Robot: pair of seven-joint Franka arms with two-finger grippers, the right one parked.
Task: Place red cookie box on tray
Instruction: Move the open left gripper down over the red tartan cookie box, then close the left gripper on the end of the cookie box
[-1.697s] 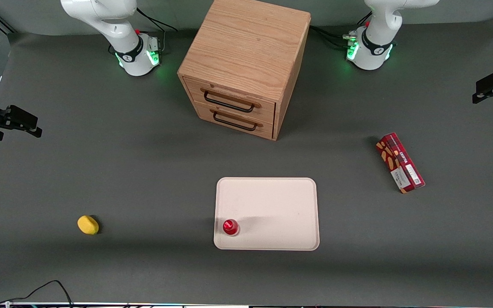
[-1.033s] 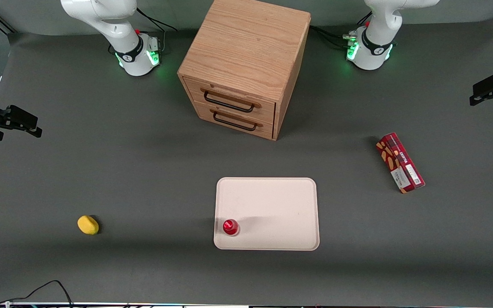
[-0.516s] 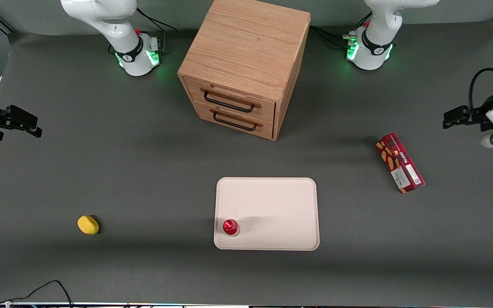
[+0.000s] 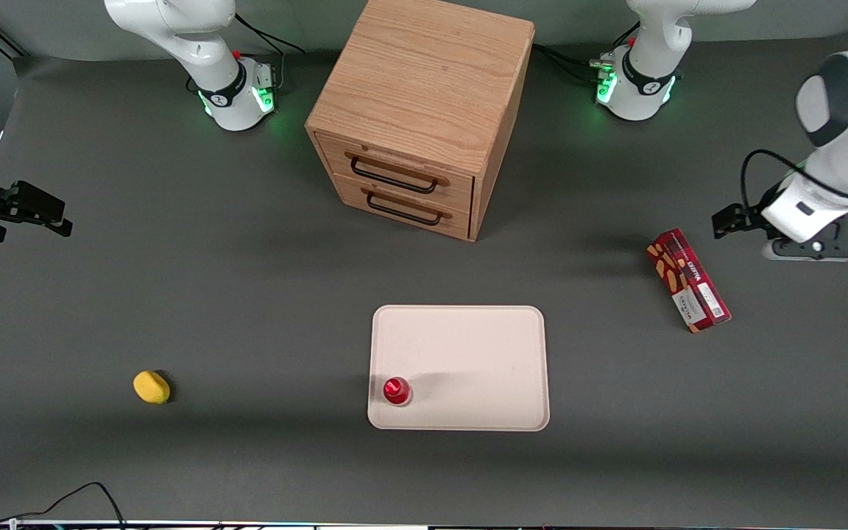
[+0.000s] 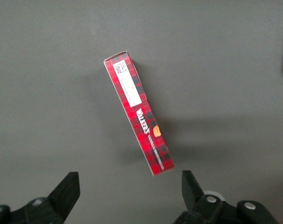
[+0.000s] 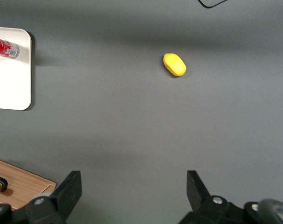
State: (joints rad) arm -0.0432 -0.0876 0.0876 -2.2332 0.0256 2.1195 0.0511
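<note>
Red cookie box (image 4: 687,280) flat on table, tray (image 4: 468,346) apart

The front camera looks down on my whole dark grey table (image 4: 247,294) from high. My left wrist camera looks straight down, near the long red plaid cookie box (image 5: 138,113), between my open gripper (image 5: 129,196).

Left arm (image 4: 836,103) enters at the right edge of the front frame, white wrist angled down toward frame centre. Its gripper (image 5: 129,196) hangs above the table, 2 dark fingers (image 5: 69,189) spread wide apart, nothing between them.
</note>
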